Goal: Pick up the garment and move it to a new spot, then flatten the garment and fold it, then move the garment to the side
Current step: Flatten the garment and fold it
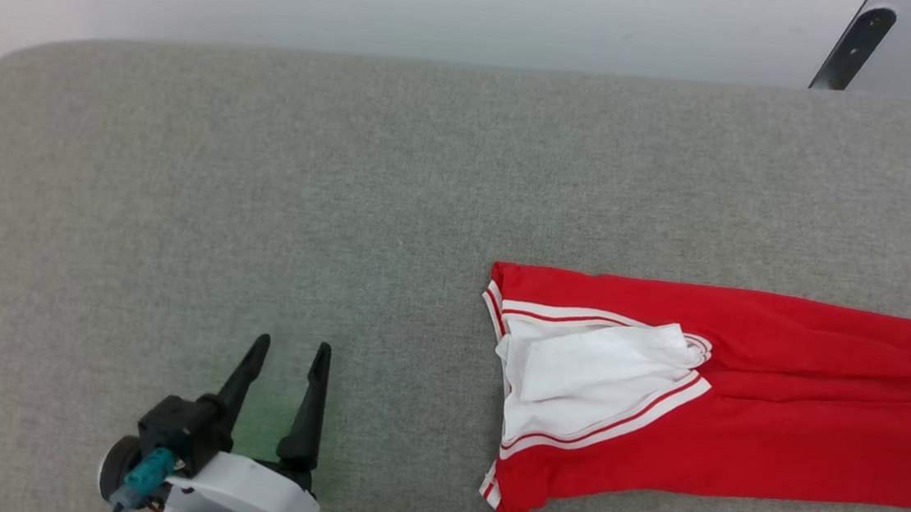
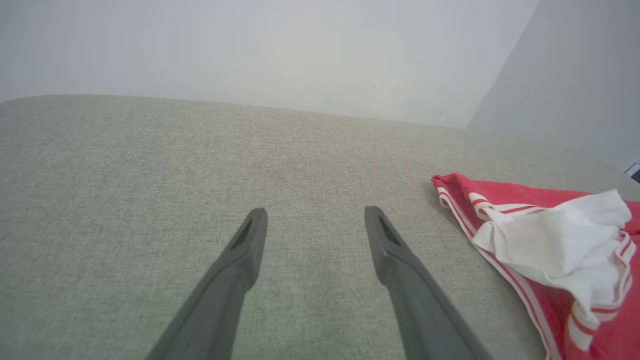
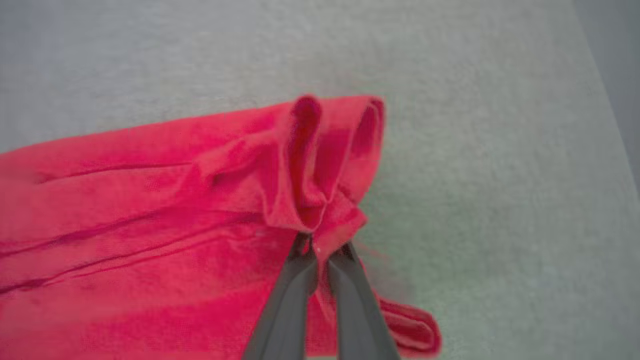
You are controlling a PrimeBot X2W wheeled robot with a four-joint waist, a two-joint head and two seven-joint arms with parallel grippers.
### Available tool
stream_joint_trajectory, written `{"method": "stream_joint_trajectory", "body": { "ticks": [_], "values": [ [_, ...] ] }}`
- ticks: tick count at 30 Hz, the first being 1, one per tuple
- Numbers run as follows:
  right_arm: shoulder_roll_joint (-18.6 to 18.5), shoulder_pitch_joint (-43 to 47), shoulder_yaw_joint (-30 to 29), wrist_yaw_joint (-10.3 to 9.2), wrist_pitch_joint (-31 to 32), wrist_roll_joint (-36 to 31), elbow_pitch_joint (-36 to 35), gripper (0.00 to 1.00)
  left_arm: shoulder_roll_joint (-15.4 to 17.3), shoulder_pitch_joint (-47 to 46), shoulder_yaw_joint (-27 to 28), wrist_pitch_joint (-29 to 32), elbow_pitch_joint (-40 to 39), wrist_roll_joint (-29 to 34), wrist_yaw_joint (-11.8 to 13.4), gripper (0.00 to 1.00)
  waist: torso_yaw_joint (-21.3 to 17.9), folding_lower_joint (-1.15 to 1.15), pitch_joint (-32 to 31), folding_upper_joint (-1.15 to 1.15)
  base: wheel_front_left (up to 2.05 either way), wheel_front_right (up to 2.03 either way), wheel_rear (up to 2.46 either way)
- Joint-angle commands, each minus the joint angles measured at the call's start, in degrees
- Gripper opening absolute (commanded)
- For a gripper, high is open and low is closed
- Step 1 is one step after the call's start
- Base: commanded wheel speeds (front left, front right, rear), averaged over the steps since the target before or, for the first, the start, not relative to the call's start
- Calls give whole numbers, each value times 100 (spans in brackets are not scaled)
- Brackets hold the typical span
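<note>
The red garment (image 1: pixel 740 396) lies stretched out on the grey padded surface at the right of the head view, running off the right edge, with white fabric (image 1: pixel 593 375) and red-and-white stripe trim at its left end. My left gripper (image 1: pixel 288 350) hovers open over bare surface at the lower left, well apart from the garment (image 2: pixel 550 250). In the left wrist view my left gripper (image 2: pixel 316 220) has nothing between its fingers. My right gripper (image 3: pixel 318 247) is shut on a bunched fold at the red garment's (image 3: pixel 150 210) other end. The chest lettering is hidden.
The grey padded surface (image 1: pixel 263 190) has a rounded far-left corner and a pale wall behind it. A dark slanted bar (image 1: pixel 853 47) rises beyond the far right edge. Bare surface stretches left of the garment.
</note>
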Motion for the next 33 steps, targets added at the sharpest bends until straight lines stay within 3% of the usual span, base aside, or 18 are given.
{"method": "stream_joint_trajectory", "body": {
  "ticks": [1, 8, 16, 22, 33],
  "values": [
    [85, 82, 176, -7, -6, 100, -276, 0, -21, 41, 15, -22, 31, 34, -35, 100, -24, 0, -89, 0, 0, 0, 0],
    [291, 237, 1063, -7, 363, 341, -2039, 0, -156, 182, 16, -22, 112, 55, -79, 100, 35, 0, -322, 0, 0, 0, 0],
    [805, -36, 2011, -7, 687, 570, -3064, 0, -283, 214, -29, -22, 206, 91, -157, 100, 259, 0, -413, 0, 0, 0, 0],
    [1204, -321, 2800, -7, 662, 581, -3064, 0, -358, 113, -36, -22, 253, 117, -209, 100, 518, 0, -339, 0, 0, 0, 0],
    [1717, -863, 3808, -7, 256, 665, -2263, 0, -506, -38, -33, -22, 370, 162, -323, 100, 783, 0, -129, 0, 0, 0, 0]
  ]
}}
